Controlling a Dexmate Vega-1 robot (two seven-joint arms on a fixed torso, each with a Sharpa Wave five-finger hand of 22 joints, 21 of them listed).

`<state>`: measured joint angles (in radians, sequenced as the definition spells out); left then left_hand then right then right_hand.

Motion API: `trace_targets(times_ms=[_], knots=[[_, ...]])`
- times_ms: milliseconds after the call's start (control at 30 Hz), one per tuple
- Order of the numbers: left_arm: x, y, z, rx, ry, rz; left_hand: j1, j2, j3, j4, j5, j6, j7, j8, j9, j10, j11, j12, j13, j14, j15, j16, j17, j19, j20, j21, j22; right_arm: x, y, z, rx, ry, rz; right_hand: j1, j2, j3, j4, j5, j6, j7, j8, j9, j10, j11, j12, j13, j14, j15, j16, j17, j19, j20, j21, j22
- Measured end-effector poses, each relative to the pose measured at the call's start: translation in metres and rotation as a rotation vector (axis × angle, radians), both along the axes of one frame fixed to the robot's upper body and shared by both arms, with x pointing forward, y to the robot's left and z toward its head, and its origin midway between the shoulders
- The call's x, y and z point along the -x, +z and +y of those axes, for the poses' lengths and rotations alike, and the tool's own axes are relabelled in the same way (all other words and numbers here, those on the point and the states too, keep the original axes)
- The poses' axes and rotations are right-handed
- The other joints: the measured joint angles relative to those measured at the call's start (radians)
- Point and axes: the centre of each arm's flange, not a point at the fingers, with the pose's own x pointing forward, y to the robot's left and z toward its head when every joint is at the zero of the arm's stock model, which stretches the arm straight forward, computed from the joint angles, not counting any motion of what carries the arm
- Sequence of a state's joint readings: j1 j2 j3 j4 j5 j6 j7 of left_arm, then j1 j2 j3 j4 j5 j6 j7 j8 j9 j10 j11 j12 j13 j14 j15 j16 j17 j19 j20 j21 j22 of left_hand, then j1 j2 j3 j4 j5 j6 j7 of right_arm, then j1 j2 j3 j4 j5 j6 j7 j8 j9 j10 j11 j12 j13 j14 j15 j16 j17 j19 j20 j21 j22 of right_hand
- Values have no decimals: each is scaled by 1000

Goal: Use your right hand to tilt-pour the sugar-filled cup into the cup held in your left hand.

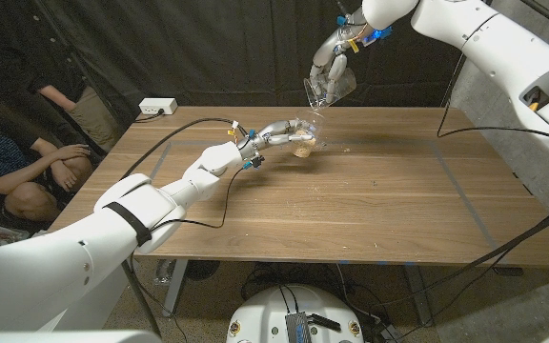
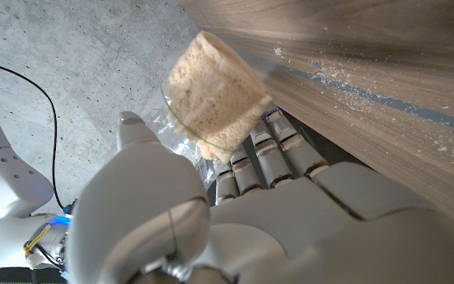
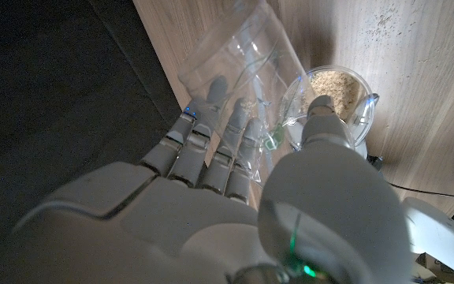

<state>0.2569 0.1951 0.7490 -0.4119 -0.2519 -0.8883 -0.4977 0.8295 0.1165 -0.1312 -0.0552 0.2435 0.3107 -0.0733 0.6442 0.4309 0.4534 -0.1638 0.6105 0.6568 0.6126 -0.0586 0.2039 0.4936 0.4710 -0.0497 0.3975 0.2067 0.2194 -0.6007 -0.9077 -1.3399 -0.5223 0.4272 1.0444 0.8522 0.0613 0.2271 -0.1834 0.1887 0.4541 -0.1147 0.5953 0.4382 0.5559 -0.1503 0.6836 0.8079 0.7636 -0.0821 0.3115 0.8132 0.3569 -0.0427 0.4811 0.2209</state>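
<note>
Closest to the head camera, the left arm (image 1: 112,224) reaches out from the near left corner over the wooden table (image 1: 370,200), wearing a black band and trailing a black cable. No brand, label or legible writing can be made out on either cup or on the arms.

At the end of that arm the left hand (image 1: 273,133) grasps a clear plastic cup (image 1: 303,141) low over the table. In the left wrist view the fingers (image 2: 251,162) wrap one side of this cup (image 2: 211,99) and the thumb (image 2: 136,130) stands at the other. It holds pale tan, grainy sugar packed well up its wall; the right wrist view looks down into its round mouth (image 3: 333,95) and shows the same sandy fill.

Just above and slightly beyond the left hand, the right hand (image 1: 332,62) hangs from the right arm (image 1: 484,48), which comes in from the upper right. It grips a second clear cup (image 1: 327,90), tilted so that its mouth points down toward the cup in the left hand. From the right wrist view this tilted cup (image 3: 239,59) looks almost empty, thin and crinkled, with a few grains clinging inside; fingers (image 3: 211,150) lie along one side and the thumb (image 3: 321,118) along the other.

Scattered grains (image 2: 345,75) dust the wood beside the left hand. People sit at the table's far left, and a white power strip (image 1: 157,107) lies on that corner.
</note>
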Motion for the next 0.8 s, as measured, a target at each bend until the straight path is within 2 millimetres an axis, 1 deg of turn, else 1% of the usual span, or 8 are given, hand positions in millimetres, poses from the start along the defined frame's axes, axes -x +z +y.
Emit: trace_targets(times_ms=[167,300,367,467,500,700,733,800], knots=[[1,1,1,6,-1,-8,4,4,0,0,0,0,0,0,0,-1,-1,0,0,0,0,0,0,0,0,6,-2,0,5,-4,-46,-1,5,0,0,0,0,0,0,0,-1,0,0,0,-1,1,0,0,0,0,13,1,6,0],[2,2,1,10,-4,-15,4,4,0,0,0,0,0,0,0,-2,-2,0,0,0,0,0,0,0,0,6,-2,0,6,-6,-73,-1,8,0,0,0,0,-3,0,0,-4,0,5,5,-3,1,0,0,0,4,15,-1,7,0],[3,2,2,12,-6,-18,4,4,0,0,0,0,0,0,0,-3,-2,0,0,0,0,0,0,-5,5,6,-2,0,7,-8,-93,-1,11,0,0,0,0,-3,0,0,-4,2,5,6,-4,1,0,0,0,5,23,-2,13,-1],[4,3,3,17,-7,-25,4,4,0,0,0,0,0,0,0,-3,-2,0,0,0,0,0,0,-5,5,6,-2,0,8,-11,-119,0,13,0,0,0,0,-3,3,-3,-6,4,5,6,-4,1,0,0,0,5,27,1,13,-3],[4,3,4,18,-7,-26,4,4,0,0,0,0,0,0,0,-3,-2,0,0,0,0,0,0,-5,5,6,-2,0,7,-11,-120,0,13,0,0,0,0,-3,3,-3,-6,5,5,6,-4,1,0,0,0,5,35,1,13,-3],[4,4,4,24,-8,-31,4,4,0,0,0,0,0,0,0,-3,-2,0,-1,0,0,0,0,-5,5,6,-2,-1,5,-18,-140,-3,15,0,0,0,0,-3,3,-3,-6,5,5,6,-4,4,5,-5,0,4,36,0,13,-3],[6,4,9,28,-9,-39,4,3,0,0,0,0,0,0,0,-3,-2,0,-1,0,0,0,0,-5,5,6,-2,-1,9,-21,-196,-3,18,0,0,0,0,-3,3,-3,-6,5,5,6,-4,4,5,-5,0,6,36,0,13,-3],[6,4,9,29,-9,-41,8,-1,0,0,0,0,0,0,0,-4,0,0,-1,0,0,0,0,-5,5,6,-2,-1,9,-23,-205,-3,18,0,0,0,0,-3,3,-3,-6,5,5,6,-4,6,5,-5,0,9,41,-2,13,-3]])
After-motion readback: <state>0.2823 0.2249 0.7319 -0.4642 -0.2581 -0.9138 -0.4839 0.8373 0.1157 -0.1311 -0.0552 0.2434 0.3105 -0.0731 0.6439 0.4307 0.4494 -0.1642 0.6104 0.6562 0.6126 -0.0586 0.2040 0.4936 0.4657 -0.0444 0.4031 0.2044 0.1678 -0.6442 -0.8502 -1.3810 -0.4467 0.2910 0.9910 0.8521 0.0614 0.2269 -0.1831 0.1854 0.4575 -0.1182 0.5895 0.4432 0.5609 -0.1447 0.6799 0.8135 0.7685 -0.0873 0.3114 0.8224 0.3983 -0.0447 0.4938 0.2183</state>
